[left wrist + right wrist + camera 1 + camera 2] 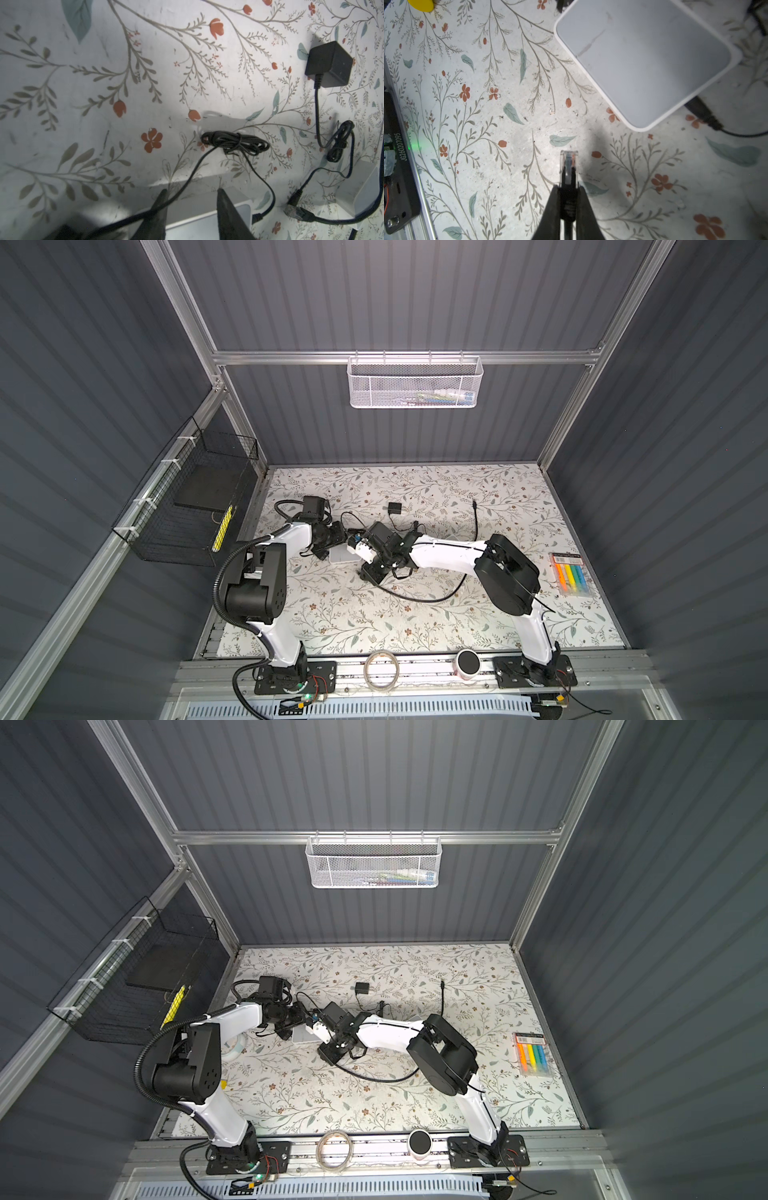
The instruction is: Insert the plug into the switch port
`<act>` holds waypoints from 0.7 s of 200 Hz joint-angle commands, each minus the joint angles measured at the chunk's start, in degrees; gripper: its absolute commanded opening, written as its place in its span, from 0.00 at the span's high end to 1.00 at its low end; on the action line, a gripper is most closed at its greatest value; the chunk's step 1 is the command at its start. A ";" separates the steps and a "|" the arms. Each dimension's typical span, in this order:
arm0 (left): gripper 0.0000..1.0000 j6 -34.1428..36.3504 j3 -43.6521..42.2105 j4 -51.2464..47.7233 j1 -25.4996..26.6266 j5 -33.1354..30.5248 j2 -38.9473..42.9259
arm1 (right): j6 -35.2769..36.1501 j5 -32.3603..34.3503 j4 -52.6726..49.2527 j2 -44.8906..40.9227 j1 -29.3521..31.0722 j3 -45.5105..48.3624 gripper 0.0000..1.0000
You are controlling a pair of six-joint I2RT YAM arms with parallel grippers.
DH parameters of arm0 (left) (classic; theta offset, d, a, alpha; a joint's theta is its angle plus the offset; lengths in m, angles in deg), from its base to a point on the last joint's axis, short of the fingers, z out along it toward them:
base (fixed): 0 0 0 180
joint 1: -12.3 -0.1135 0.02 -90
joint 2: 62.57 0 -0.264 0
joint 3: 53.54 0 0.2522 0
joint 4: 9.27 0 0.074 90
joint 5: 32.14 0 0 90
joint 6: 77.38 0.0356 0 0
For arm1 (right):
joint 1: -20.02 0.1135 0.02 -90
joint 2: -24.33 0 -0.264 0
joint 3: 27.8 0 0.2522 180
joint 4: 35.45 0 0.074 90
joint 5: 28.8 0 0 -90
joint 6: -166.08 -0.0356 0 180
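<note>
The right tool [569,187] was clamped nearly shut on the black boot of the plug [569,164], whose clear head stuck out ahead of the fingertips. Gripping the boot rather than the head probably left the whole nose free to enter a socket. In the right wrist view the plug sat in the lower middle of the frame, above the bare floral surface [477,124]. The white switch [648,62] filled the upper right, apart from the plug. The plug pointed past the switch's corner and not at it, so insertion had not begun.

No port showed in any view. A black power lead [704,116] ran into the switch's edge at the right of that frame, so the ports likely lay along that same side. The plug would need swinging round to face it.

The left tool [192,190] stood with its fingers partly apart at the bottom of the left wrist view. The switch's grey body lay just beneath and between them, and a strand of the tied cable bundle [234,143] crossed one finger. Whether the fingers pressed on the switch could not be told. Their placing suggested they were bracing it against the push of insertion. In both top views the two tools met at the switch, left of the surface's middle.
</note>
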 commanded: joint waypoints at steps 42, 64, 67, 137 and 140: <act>0.60 1.14 -1.62 -0.71 0.20 0.77 0.01 | -2.71 0.78 -3.67 3.92 0.00 -4.88 1.00; 0.60 1.12 -2.65 -1.02 0.18 0.91 1.34 | -2.59 2.87 -6.17 4.94 -0.04 -6.80 1.00; 0.60 1.07 -2.65 -1.07 0.18 1.03 1.44 | -2.55 3.17 -6.51 5.09 -0.05 -7.05 1.00; 0.60 0.28 -4.66 0.45 0.19 3.37 3.12 | -3.01 6.66 -9.20 6.32 -1.17 -9.70 1.00; 0.60 0.20 -4.74 0.52 0.18 3.45 3.02 | -3.00 6.73 -9.27 6.40 -1.20 -9.80 1.00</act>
